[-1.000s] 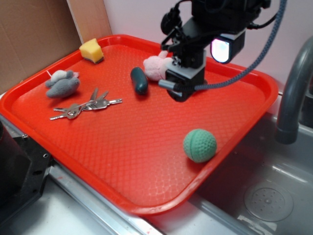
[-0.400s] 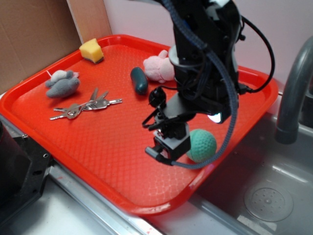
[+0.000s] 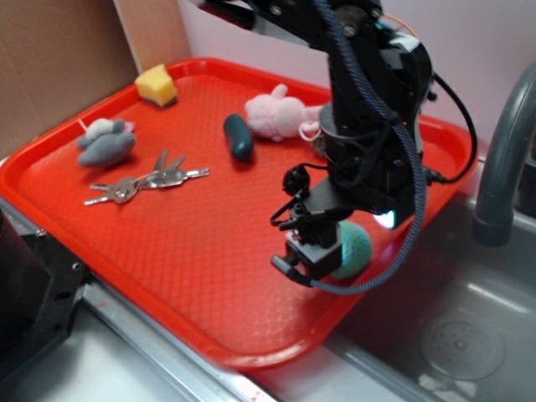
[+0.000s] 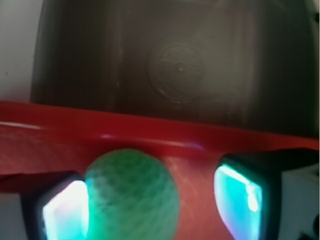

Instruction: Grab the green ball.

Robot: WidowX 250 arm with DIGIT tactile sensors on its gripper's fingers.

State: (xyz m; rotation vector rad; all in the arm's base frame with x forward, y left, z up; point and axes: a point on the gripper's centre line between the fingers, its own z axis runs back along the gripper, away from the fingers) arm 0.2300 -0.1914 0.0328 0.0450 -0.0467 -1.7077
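The green ball (image 3: 355,248) is a pale mint, textured sphere resting near the front right rim of the red tray (image 3: 193,276). My gripper (image 3: 315,255) is down at the ball, and the black arm hides the ball's left part in the exterior view. In the wrist view the gripper (image 4: 152,202) is open, with the green ball (image 4: 132,195) between the two lit fingers. The ball sits against the left finger (image 4: 62,212). A gap of red tray separates it from the right finger (image 4: 239,197).
Also on the tray are a dark teal capsule (image 3: 239,138), a pink plush toy (image 3: 275,116), a grey plush (image 3: 105,142), keys (image 3: 141,184) and a yellow sponge (image 3: 157,85). A steel sink (image 3: 461,335) with a grey faucet (image 3: 502,159) lies just right of the tray rim.
The arm came down from above the tray's back toward the front right, and the open gripper has slid right so its fingers now stand on either side of the ball.
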